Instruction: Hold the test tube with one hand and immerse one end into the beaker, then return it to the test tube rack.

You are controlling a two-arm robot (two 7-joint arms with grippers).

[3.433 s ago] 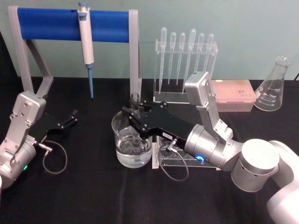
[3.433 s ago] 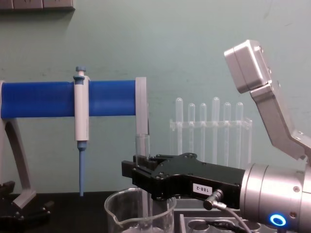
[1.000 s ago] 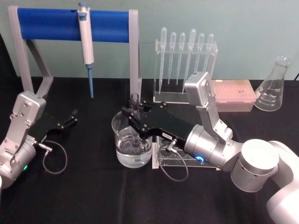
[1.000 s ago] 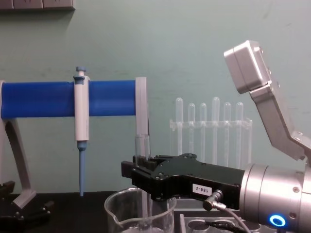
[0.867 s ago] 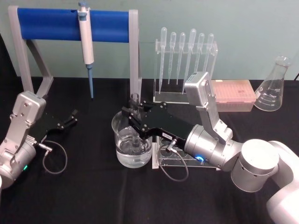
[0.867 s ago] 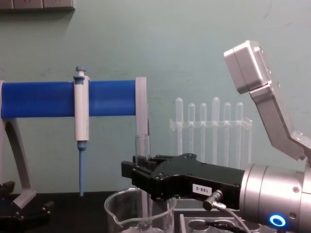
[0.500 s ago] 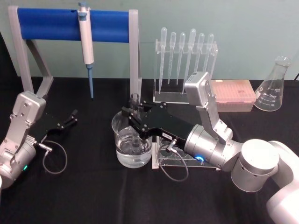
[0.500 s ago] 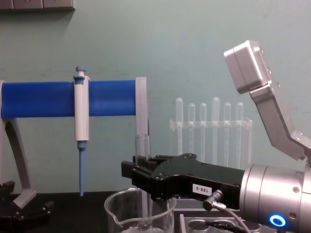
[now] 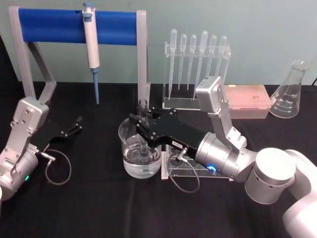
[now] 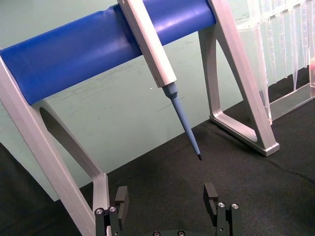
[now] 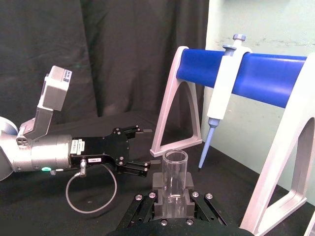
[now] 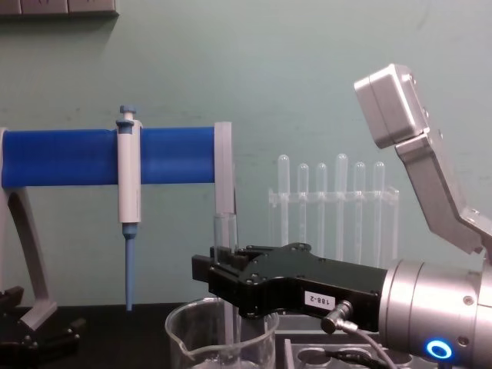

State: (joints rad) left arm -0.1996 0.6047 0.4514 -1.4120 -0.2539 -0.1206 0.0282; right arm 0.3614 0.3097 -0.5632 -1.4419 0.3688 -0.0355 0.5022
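Centre of the head view: right hand [image 9: 140, 126], black, clamped on the test tube [image 9: 143, 105] a little below its open mouth. The tube stands upright with its lower end down inside the beaker [image 9: 130, 167], which sits on the black table [image 9: 99, 208] just left of centre and holds clear liquid in its lower part. Clear test tube rack [image 9: 194, 172] lies on the table just right of the beaker, under the right wrist; left hand [image 9: 74, 127] sits low toward the left edge, fingers spread wide, holding nothing, well apart from the beaker.
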